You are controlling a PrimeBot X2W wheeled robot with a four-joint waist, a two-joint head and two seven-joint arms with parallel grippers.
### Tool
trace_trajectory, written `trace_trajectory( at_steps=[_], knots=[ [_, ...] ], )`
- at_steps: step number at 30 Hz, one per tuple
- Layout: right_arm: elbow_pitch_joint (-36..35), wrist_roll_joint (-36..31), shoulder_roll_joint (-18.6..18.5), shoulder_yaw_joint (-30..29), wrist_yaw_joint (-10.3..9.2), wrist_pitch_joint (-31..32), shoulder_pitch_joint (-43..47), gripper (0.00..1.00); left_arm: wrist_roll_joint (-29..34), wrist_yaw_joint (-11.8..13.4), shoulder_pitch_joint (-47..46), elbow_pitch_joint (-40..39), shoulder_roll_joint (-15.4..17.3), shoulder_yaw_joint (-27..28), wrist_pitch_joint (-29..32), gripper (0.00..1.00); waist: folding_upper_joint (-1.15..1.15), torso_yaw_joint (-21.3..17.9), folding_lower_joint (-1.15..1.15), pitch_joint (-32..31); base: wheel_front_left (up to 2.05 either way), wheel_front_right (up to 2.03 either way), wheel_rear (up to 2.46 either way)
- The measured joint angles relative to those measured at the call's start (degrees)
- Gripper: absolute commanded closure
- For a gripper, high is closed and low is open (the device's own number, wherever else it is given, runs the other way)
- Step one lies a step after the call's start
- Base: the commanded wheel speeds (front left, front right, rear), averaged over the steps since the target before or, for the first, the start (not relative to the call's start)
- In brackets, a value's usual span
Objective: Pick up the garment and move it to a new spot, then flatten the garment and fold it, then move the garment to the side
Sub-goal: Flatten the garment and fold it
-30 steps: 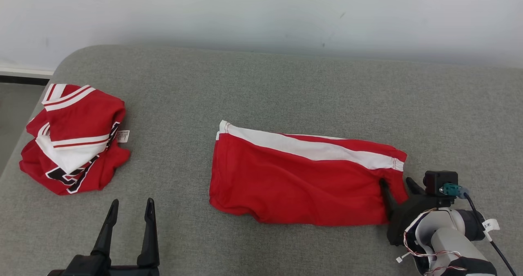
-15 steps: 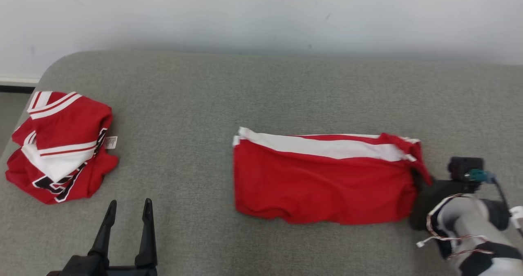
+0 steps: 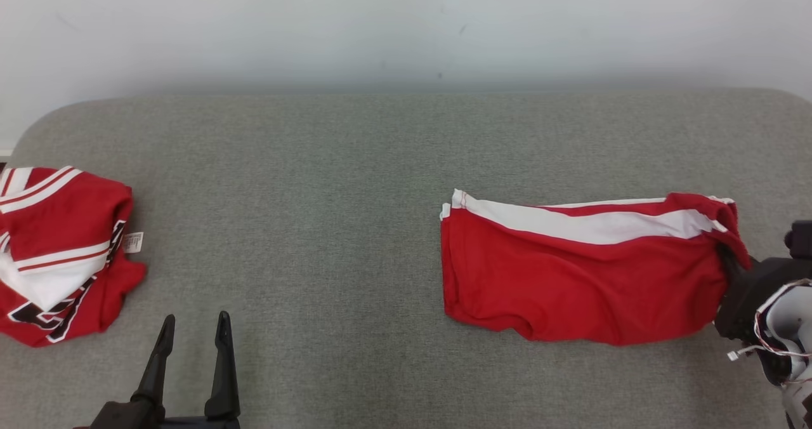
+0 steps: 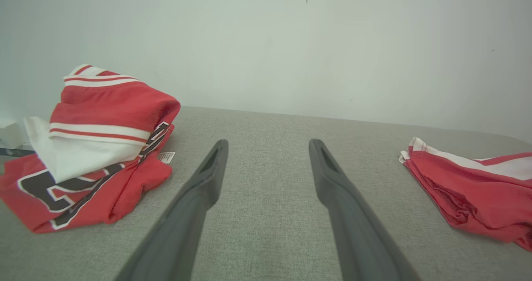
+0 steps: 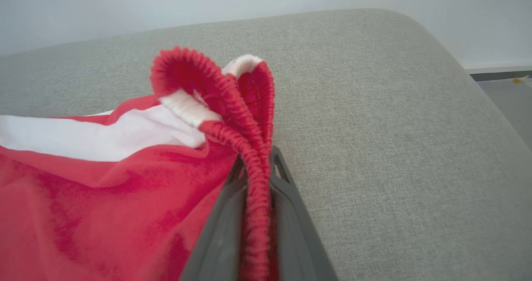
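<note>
A grey fabric-covered desk (image 3: 317, 194) runs up to a pale wall (image 3: 406, 29) on the far side. On its right half lies the garment (image 3: 583, 283), red with a white stripe along its far edge, folded into a long band. Its right end is bunched and lifted where the dark fingers of the right gripper (image 3: 733, 265) meet it. At the near left the left gripper (image 3: 195, 318) hangs with its fingers parted, holding nothing. A crumpled red and white jersey (image 3: 57, 257) sits at the left edge.
</note>
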Motion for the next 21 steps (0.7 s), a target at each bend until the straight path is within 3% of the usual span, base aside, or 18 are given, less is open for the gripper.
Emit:
trace_trajectory(
  at_steps=[6,10,15,21],
  knots=[
    [-7.7,5.6,-0.1,3.2,-0.01,6.4,-0.4,1.00,0.0,0.2,0.1,0.2,0.0,-0.3,0.0,0.00,0.00,-1.7,0.00,-0.1,0.00,0.00,0.00],
    [-13.9,13.6,1.4,2.9,-0.01,13.7,-1.0,1.00,-0.1,0.2,0.1,0.2,0.0,-0.4,0.0,0.00,0.00,-2.5,-0.01,-0.5,0.00,0.00,0.00],
    [-16.7,20.5,4.9,0.9,-0.01,20.5,-1.1,1.00,-0.4,0.3,0.2,0.4,0.0,-1.0,0.0,0.00,0.00,-2.3,-0.01,-0.6,0.00,0.00,0.00],
    [-16.6,22.0,9.8,-0.4,-0.01,24.3,-2.4,1.00,-0.7,0.7,0.1,0.4,0.0,-1.8,0.0,0.00,0.00,-1.1,-0.01,-0.1,0.00,0.00,0.00]
  ],
)
